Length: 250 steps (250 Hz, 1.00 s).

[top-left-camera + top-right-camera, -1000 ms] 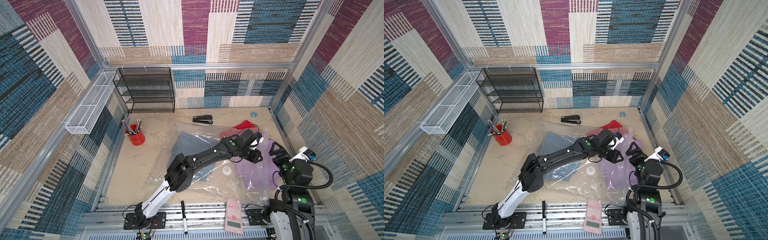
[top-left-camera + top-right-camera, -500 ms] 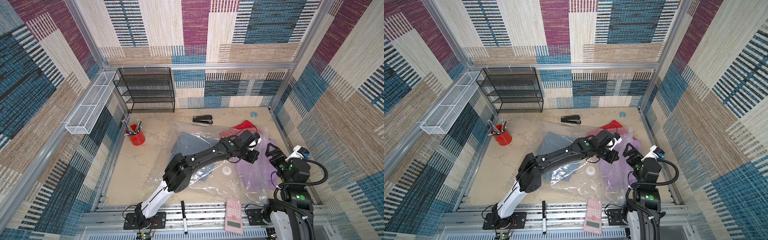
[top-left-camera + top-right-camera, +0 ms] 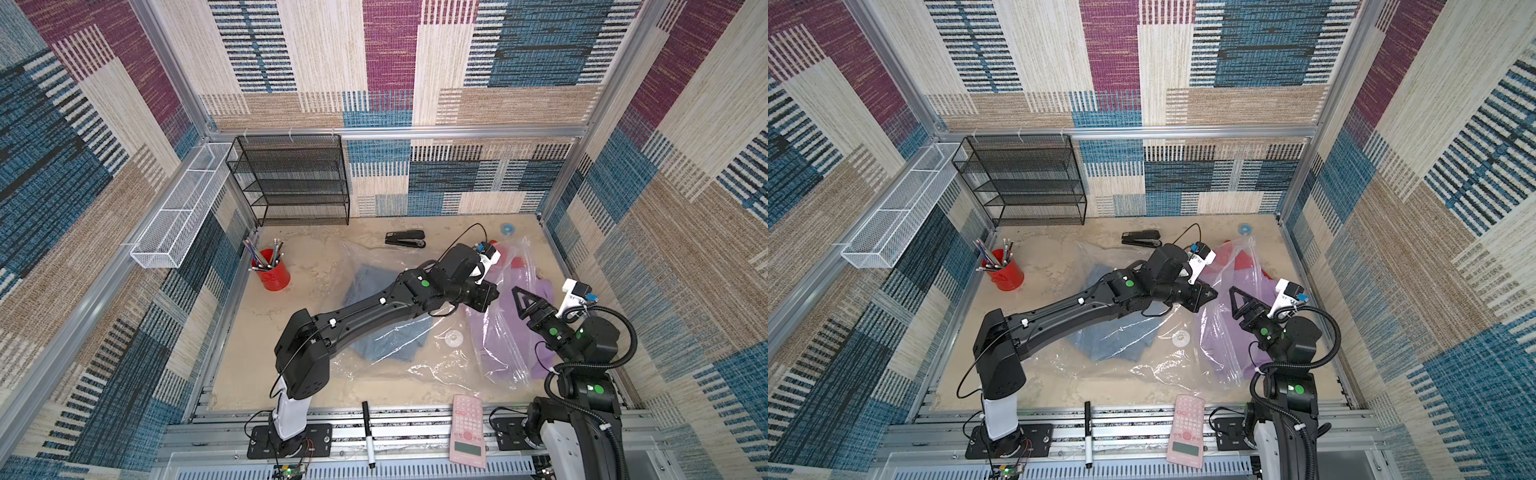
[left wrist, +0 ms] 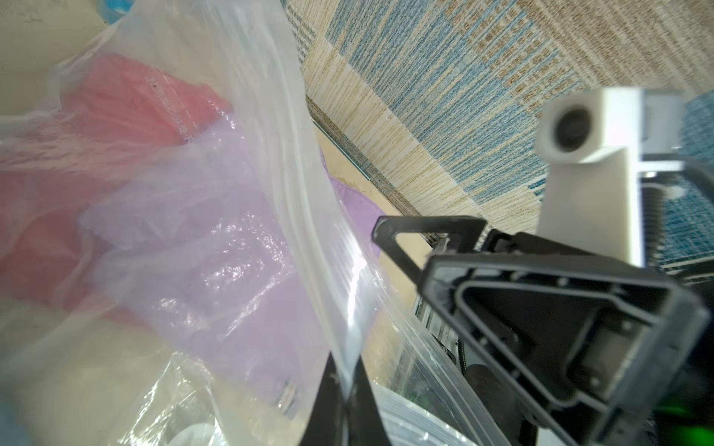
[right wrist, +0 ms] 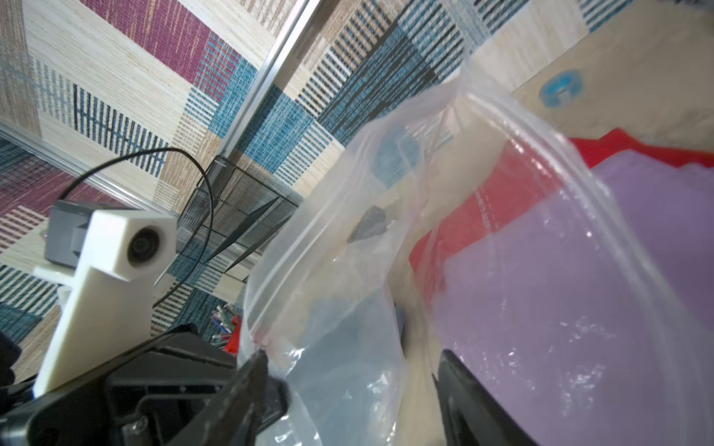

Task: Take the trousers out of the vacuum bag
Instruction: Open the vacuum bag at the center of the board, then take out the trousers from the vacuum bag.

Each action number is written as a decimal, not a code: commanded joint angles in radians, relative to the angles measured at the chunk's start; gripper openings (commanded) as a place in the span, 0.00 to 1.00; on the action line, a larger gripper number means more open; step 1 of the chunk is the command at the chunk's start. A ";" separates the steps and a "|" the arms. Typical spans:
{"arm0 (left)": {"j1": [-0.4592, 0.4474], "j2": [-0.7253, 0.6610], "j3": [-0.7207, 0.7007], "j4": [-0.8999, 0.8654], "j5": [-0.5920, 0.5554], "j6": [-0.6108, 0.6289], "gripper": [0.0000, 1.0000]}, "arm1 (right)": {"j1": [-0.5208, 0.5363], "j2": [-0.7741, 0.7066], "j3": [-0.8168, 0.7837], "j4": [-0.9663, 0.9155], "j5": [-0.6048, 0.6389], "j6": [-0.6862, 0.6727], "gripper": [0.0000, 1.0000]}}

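On the sandy counter (image 3: 316,299), a red pencil cup (image 3: 274,276) stands at the far left. Next lies the vacuum bag (image 3: 440,368), spread flat, with the denim trousers (image 3: 386,347) inside beside its white valve (image 3: 454,338). The left fingers (image 4: 344,405) are pressed together on the bag's raised rim. Further right, the lilac trousers (image 3: 505,336) and red trousers (image 5: 483,216) lie partly inside the mouth. The right fingers (image 3: 516,298) stand apart, with plastic film between them.

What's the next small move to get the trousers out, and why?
Probably ease the right pincer in and close on the bag's raised film: the left pincer holds the vacuum bag open by its lip, and the right's jaws stand open facing it.
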State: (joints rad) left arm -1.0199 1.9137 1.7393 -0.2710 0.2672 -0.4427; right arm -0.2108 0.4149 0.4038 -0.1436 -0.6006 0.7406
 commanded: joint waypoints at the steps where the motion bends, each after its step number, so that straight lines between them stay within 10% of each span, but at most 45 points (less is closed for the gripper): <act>1: 0.004 -0.029 -0.045 0.099 -0.005 0.010 0.00 | 0.001 0.017 -0.042 0.056 -0.174 0.092 0.68; 250: -0.047 -0.134 -0.088 0.164 0.161 0.177 0.00 | 0.032 0.605 -0.071 0.452 -0.517 0.093 0.66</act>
State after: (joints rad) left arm -1.0668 1.7576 1.6161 -0.1028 0.3954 -0.3180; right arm -0.2077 0.9897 0.2928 0.2432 -1.0729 0.8459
